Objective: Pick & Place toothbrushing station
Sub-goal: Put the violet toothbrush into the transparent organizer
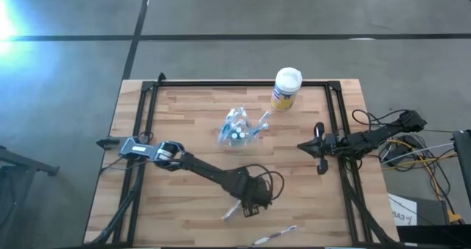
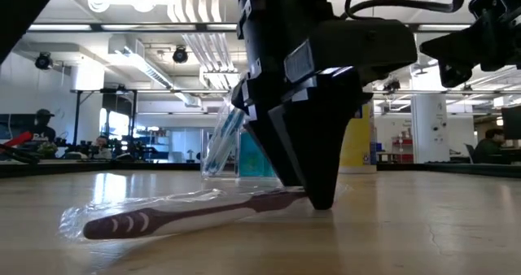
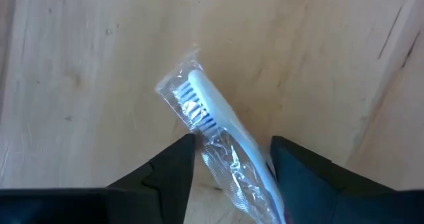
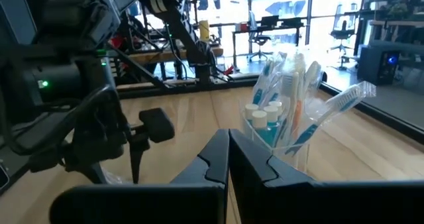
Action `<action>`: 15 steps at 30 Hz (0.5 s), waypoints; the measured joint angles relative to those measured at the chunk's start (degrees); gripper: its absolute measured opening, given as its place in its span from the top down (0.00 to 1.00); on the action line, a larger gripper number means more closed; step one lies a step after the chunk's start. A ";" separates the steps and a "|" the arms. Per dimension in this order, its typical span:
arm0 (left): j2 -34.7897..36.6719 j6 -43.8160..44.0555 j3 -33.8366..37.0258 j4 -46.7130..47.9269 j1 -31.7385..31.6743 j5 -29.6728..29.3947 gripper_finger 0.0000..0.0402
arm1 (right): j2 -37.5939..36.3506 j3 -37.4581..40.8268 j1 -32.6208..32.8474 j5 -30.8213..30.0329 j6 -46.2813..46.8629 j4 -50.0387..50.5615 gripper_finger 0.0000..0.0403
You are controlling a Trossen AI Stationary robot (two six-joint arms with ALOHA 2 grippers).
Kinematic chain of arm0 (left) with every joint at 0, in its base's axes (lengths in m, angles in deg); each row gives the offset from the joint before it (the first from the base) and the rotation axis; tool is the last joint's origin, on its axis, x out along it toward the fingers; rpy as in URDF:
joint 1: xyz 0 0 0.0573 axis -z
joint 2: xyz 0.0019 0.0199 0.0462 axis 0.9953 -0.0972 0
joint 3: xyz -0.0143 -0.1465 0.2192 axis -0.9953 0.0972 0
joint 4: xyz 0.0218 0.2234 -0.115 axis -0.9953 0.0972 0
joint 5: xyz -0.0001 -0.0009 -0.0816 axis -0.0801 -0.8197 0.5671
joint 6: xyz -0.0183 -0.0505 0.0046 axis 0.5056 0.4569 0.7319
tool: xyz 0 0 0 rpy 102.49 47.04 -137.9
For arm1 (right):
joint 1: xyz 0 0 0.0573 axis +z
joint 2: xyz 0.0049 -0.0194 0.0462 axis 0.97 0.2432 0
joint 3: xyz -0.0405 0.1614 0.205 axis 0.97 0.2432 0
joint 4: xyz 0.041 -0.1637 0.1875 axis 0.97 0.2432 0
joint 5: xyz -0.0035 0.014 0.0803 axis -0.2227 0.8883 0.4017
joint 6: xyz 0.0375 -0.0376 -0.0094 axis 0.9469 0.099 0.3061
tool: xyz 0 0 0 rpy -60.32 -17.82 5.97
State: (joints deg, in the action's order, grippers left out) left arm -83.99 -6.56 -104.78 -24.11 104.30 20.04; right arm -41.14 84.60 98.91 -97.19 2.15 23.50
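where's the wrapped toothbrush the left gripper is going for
In the high view, the wrapped toothbrush lies near the table's front edge, under the left gripper, whose open fingers straddle it.

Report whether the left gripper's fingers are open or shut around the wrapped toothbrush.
Open. In the left wrist view the left gripper has its fingers spread either side of the wrapped toothbrush, which lies flat on the table.

Glossy clear plastic toothbrushing station (image 1: 237,127) on smooth pale wooden table (image 1: 191,116).
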 joint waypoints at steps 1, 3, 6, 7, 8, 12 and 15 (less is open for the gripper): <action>-0.02 -0.19 0.53 -0.38 -0.03 0.09 0.49 | 0.00 0.00 0.00 0.00 0.00 0.00 0.98; -0.04 -1.51 1.01 -0.64 -0.07 0.18 0.51 | 0.00 0.00 0.00 0.01 -0.02 0.00 0.98; 0.13 -4.62 0.76 -0.58 -0.03 0.28 0.58 | 0.00 0.00 0.00 0.02 -0.83 -0.54 0.98; 0.33 -5.64 0.45 -0.47 0.06 0.28 0.60 | 0.00 0.00 0.00 0.02 -1.20 -0.98 0.98; 0.74 -6.73 0.26 -0.45 0.10 0.30 0.63 | 0.00 0.00 0.00 0.02 -1.32 -1.31 0.98; 1.84 -10.22 -0.26 -0.36 0.17 0.28 0.77 | 0.02 0.02 0.00 0.02 -1.93 -1.44 0.98; 2.90 -12.99 -0.31 0.29 0.12 -0.58 0.91 | 0.02 0.02 0.00 0.02 -2.58 -1.51 0.98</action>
State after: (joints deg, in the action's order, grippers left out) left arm -81.09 -19.55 -105.09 -23.82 104.42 19.46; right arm -41.12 84.63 98.91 -97.17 -0.43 21.99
